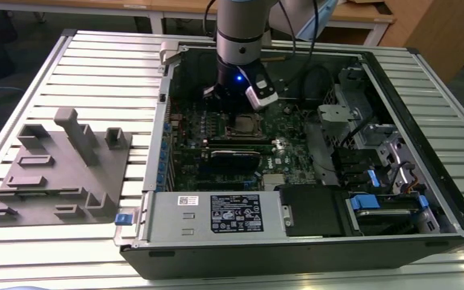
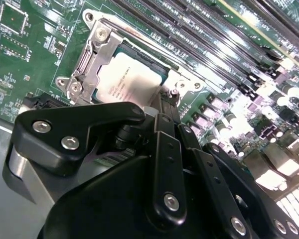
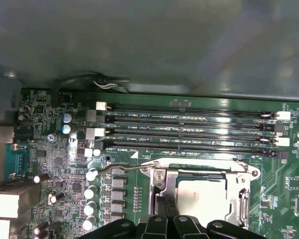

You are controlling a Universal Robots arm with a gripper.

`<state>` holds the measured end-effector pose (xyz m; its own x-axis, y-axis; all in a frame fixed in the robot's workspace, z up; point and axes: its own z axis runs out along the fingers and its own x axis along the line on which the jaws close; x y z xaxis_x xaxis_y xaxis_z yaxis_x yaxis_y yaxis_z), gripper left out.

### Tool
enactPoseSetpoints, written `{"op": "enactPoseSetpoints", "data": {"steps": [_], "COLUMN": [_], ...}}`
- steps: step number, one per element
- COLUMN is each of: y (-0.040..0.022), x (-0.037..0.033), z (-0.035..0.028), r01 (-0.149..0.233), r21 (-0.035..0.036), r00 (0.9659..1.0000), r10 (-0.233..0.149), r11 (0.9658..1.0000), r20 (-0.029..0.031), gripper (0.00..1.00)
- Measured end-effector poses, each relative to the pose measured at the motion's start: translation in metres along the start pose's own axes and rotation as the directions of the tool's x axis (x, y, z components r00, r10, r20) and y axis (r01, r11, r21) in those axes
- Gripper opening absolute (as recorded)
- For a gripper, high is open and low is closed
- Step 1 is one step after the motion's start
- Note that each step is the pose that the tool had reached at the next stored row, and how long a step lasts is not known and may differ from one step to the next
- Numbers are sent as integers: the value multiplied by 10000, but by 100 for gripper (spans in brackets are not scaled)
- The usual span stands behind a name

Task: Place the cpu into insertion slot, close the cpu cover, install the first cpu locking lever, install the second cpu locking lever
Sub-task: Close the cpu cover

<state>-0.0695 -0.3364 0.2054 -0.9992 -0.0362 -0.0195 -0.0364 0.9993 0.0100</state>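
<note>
Hand: the hand (image 2: 165, 107) hangs just above the socket's edge, its fingers pressed together, nothing visibly held.
Cpu: the cpu (image 2: 127, 82) lies seated in the insertion slot (image 3: 202, 191), silver top showing.
Cover: the cpu cover (image 2: 92, 62) appears folded down around the chip, its window framing it.
Lever: a thin wire locking lever (image 3: 122, 168) runs beside the socket, near the memory slots (image 3: 189, 132); whether it is latched I cannot tell.
Surroundings: the motherboard (image 1: 215, 121) sits in an open computer case (image 1: 425, 151) on the bench (image 1: 95, 66); a grey fixture tray (image 1: 58, 169) lies on the exterior view's left.
Technique: judging by the layout, press the lever low and sideways under its hook, keeping clear of the chip.
</note>
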Motion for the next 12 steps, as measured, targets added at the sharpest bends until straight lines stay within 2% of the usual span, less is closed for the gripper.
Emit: {"op": "enactPoseSetpoints", "data": {"steps": [5, 12], "y": [1, 1], "x": [-2, -6], "z": [-106, -118], "r01": [0, 2], "r21": [1, 0], "r00": [10000, 10000], "r10": [0, -2], "r11": [10000, 10000], "r20": [0, 0], "gripper": [11, 11]}}
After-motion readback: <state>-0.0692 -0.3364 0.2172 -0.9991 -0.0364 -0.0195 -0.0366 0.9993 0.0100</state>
